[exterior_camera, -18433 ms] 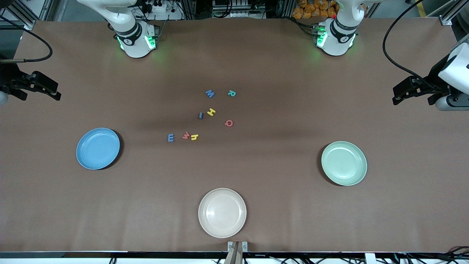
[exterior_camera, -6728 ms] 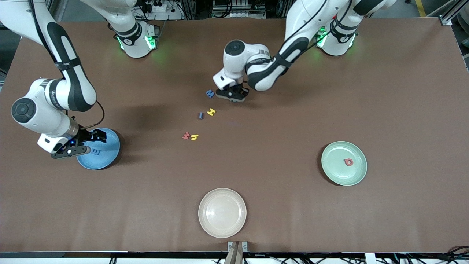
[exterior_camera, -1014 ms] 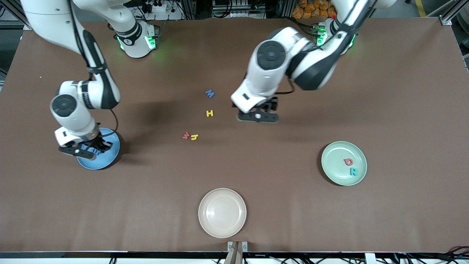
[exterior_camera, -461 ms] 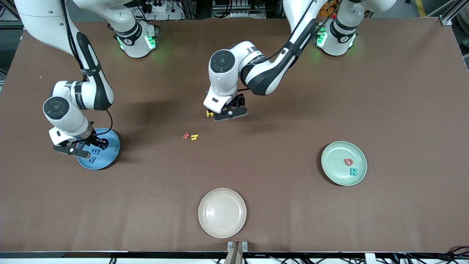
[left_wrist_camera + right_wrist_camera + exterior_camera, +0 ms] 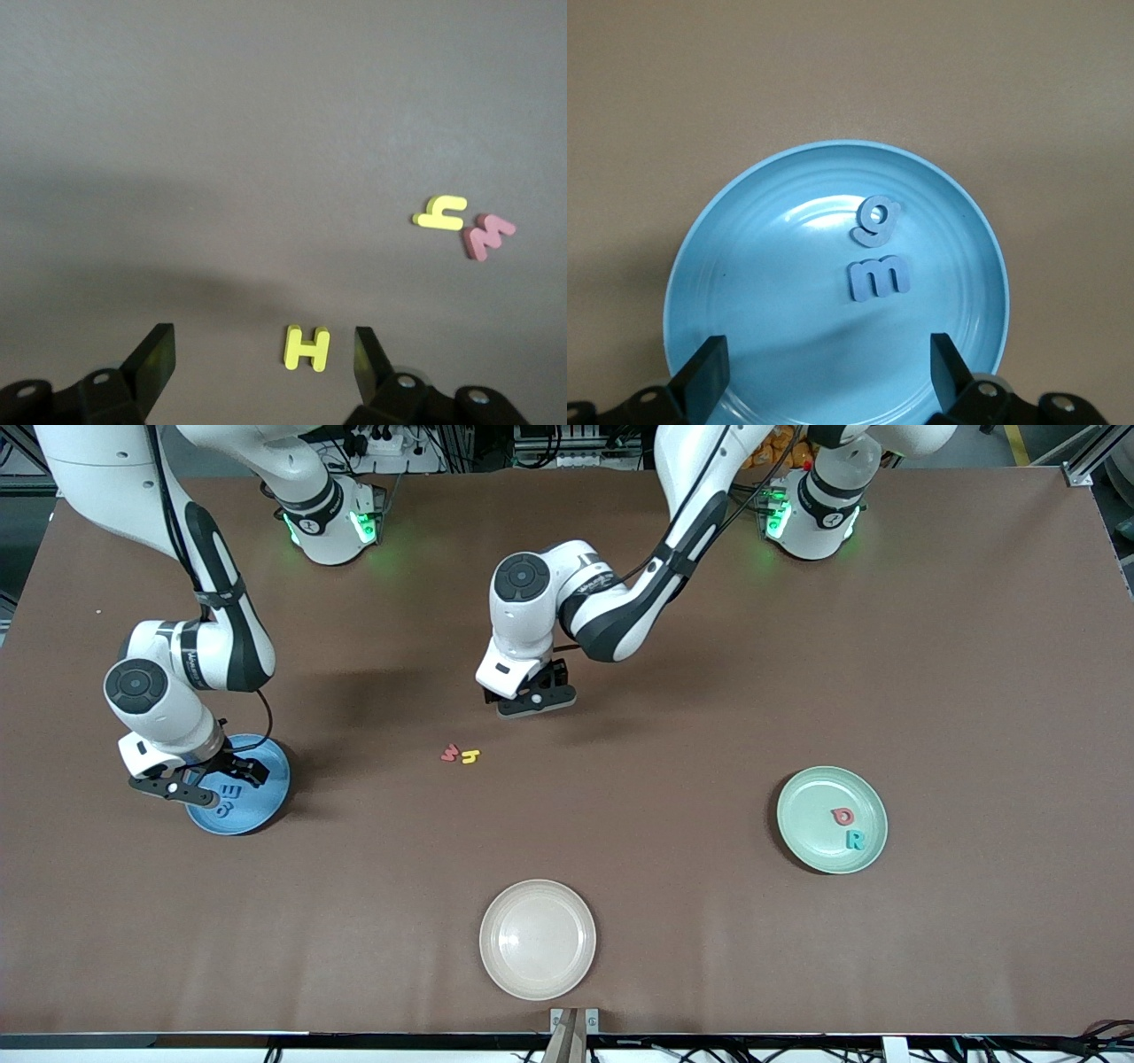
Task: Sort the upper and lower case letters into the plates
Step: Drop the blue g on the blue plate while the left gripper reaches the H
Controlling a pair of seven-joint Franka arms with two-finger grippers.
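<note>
I work in a robotics lab, not a home. My two white arms are bolted by their bases (image 5: 332,522) to a big table (image 5: 709,957) under plain brown covering, green status lights glowing at each base. Past the table's edge by those bases I see aluminium framing (image 5: 62,460), black cables and a power strip (image 5: 381,441). A bracket (image 5: 574,1020) is clamped at the table's edge nearest the front camera, just beside a cream-white plate (image 5: 538,939). The toy letters and plastic plates laid out look like test props.
</note>
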